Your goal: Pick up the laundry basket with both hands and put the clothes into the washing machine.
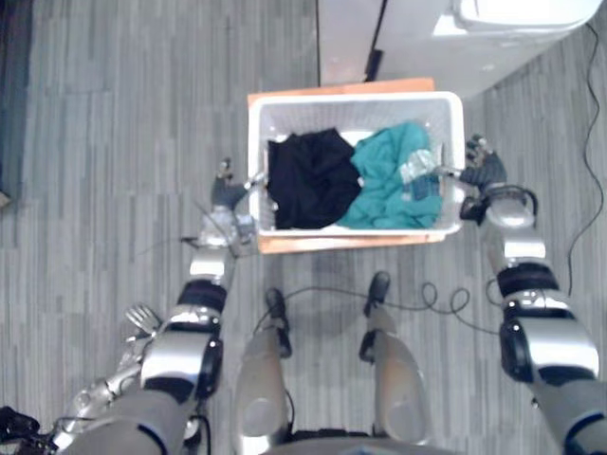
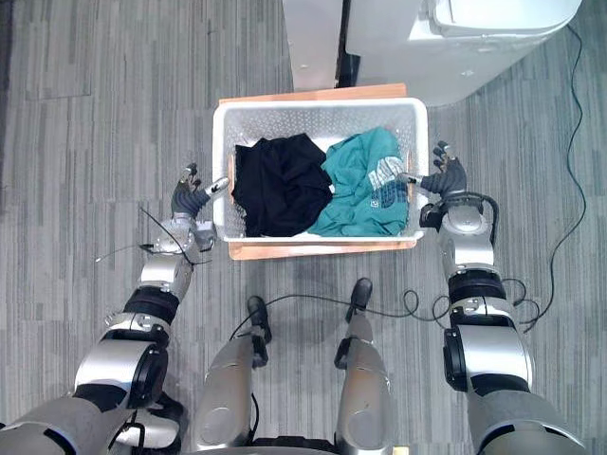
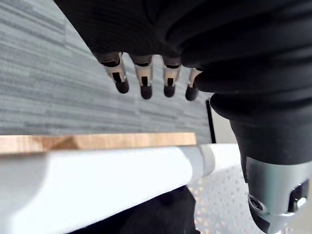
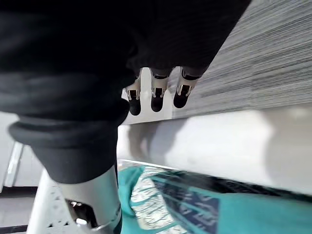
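Observation:
A white laundry basket (image 2: 318, 106) stands on a wooden board (image 2: 322, 249) on the floor in front of me. Inside lie a black garment (image 2: 280, 185) on the left and a teal garment (image 2: 365, 185) on the right. My left hand (image 2: 187, 199) is at the basket's left rim (image 3: 97, 175), its fingers (image 3: 145, 80) straight outside the rim and its thumb (image 3: 273, 195) over the inside. My right hand (image 2: 446, 178) is at the right rim (image 4: 219, 146) in the same way, its fingers (image 4: 156, 95) straight and above the edge. Neither hand is closed on the rim.
The white washing machine (image 2: 474, 38) stands beyond the basket at the upper right, with a white cabinet (image 2: 313, 43) beside it. Grey striped carpet (image 2: 95, 114) stretches away to the left of the basket.

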Robot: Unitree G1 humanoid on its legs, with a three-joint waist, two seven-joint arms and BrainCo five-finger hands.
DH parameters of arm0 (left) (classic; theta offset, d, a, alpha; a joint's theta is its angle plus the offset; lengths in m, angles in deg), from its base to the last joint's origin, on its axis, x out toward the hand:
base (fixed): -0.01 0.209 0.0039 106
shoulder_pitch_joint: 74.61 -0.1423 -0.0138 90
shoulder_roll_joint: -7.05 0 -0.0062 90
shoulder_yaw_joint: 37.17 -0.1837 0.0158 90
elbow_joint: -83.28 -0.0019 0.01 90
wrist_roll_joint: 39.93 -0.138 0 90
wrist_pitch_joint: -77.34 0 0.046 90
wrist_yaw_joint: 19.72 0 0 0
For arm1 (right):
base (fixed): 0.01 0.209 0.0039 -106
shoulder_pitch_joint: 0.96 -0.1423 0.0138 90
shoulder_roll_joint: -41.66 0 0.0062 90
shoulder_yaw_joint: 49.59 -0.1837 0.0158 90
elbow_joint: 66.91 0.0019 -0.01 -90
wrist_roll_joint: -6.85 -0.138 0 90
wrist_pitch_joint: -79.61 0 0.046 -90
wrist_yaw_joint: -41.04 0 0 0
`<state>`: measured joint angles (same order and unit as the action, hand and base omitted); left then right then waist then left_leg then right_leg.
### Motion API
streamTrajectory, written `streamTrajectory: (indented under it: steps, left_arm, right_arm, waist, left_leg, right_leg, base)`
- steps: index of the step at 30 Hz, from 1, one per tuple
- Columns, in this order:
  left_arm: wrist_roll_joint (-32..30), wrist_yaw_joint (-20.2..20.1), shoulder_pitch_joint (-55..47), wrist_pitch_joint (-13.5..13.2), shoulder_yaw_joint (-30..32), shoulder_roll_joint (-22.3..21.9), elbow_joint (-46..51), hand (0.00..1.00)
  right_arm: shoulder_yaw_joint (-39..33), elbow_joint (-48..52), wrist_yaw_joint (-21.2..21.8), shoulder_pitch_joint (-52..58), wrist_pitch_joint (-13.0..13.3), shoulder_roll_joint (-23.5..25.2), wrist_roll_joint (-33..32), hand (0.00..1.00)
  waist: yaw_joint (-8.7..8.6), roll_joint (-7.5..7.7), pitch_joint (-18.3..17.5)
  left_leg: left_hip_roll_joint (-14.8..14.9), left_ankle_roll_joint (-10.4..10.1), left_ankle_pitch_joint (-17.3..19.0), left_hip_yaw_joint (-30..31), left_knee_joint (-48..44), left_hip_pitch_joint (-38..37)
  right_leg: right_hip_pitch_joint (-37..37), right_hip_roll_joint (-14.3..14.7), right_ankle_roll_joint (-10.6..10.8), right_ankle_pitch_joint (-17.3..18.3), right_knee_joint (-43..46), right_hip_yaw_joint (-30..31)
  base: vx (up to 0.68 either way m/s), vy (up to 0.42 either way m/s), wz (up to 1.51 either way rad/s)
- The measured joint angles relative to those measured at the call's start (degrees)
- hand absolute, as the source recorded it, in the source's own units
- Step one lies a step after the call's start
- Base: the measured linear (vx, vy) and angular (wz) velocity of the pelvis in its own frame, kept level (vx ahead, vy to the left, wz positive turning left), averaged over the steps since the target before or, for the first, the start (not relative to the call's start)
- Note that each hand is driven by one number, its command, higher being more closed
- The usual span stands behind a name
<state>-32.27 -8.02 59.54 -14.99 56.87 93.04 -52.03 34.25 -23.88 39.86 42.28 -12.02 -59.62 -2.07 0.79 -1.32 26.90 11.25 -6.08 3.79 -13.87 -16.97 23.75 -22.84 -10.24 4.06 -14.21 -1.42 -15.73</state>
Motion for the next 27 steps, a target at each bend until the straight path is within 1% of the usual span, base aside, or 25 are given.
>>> streamTrajectory:
  steps: [4,7,10,11,18,19,20,23,27]
  left_arm:
    - [-1.18,0.08,1.4,0.23,-0.75,0.03,-0.25,0.0]
    - [-1.31,0.6,2.49,0.41,-1.81,0.1,-0.85,0.0]
    - [-1.59,0.86,4.6,-0.25,-1.82,0.69,-2.23,0.0]
    - [-1.59,0.86,5.16,-0.43,-1.87,1.07,-2.56,0.0]
    - [-1.79,0.84,10.16,-0.75,-2.34,2.49,-6.01,0.0]
    - [-1.86,0.85,10.73,-0.74,-2.37,2.65,-6.42,0.0]
    - [-2.56,0.8,11.63,-0.7,-2.66,2.75,-7.09,1.0]
    - [-4.94,0.55,13.72,-0.44,-3.94,3.52,-7.71,1.0]
    - [-8.8,0.15,15.39,0.05,-5.25,4.02,-7.99,1.0]
  right_arm:
    - [-0.1,-0.27,0.28,-0.71,0.13,-0.02,-0.04,0.0]
    - [-0.09,-1.56,0.29,-1.81,0.47,-0.04,-0.09,0.0]
    - [-0.08,-2.27,0.37,-3.69,1.51,-0.11,-0.37,0.0]
    - [-0.02,-2.92,0.41,-4.69,1.74,-0.1,-0.71,0.0]
    - [0.19,-6.1,1.2,-9.38,3.05,-0.25,-0.75,0.0]
    - [0.31,-6.19,1.2,-9.83,3.05,-0.21,-0.75,1.0]
    - [0.48,-6.38,1.21,-10.47,3.05,-0.16,-0.73,1.0]
    - [1.2,-6.87,1.38,-11.86,3.25,-0.03,-0.73,1.0]
    - [2.73,-6.68,1.28,-12.58,3.29,0.09,-0.7,1.0]
  waist:
    - [-0.36,0.02,0.6]
    - [-0.29,0.03,0.61]
    - [-0.24,0.06,0.62]
    - [-0.34,0.08,0.63]
    - [-0.26,0.36,0.71]
    - [-0.21,0.43,0.75]
    - [-0.24,0.45,0.75]
    - [-0.23,0.48,0.73]
    - [-0.21,0.59,0.75]
  left_leg:
    - [0.03,0.0,0.0,-0.26,-0.02,0.61]
    - [0.02,0.0,0.01,-0.24,-0.03,1.03]
    - [0.03,0.01,0.01,-0.23,-0.73,3.02]
    - [0.07,0.02,0.01,-0.15,-1.09,3.67]
    - [0.41,-0.02,-0.38,0.12,-1.14,6.7]
    - [0.46,-0.1,-0.47,0.05,-1.11,6.83]
    - [0.58,-0.23,-0.66,-0.06,-1.11,7.19]
    - [0.86,-0.64,-0.98,0.0,-1.08,8.32]
    - [1.57,-0.63,-1.13,-0.53,-1.24,8.78]
  right_leg:
    - [-0.67,0.05,0.15,-0.17,-0.16,0.07]
    - [-0.98,0.04,0.37,-0.32,-0.28,0.2]
    - [-2.54,0.02,0.53,-0.83,-0.58,0.24]
    - [-2.87,0.03,0.9,-1.15,-0.91,0.23]
    - [-5.66,-0.03,0.61,-1.6,-0.91,0.21]
    - [-5.87,-0.01,0.67,-1.65,-0.91,0.22]
    - [-6.22,0.06,0.68,-1.71,-0.9,0.21]
    - [-7.27,0.08,0.8,-1.86,-0.84,0.21]
    - [-7.79,0.19,0.7,-1.96,-0.74,0.15]
  base:
    - [0.03,0.014,-0.03]
    - [0.0,0.0,0.0]
    - [-0.04,0.008,-0.02]
    - [-0.04,0.005,-0.01]
    - [-0.04,0.0,0.02]
    - [-0.05,-0.022,-0.03]
    - [-0.04,-0.017,-0.02]
    - [-0.05,-0.009,0.02]
    - [-0.03,-0.002,-0.02]
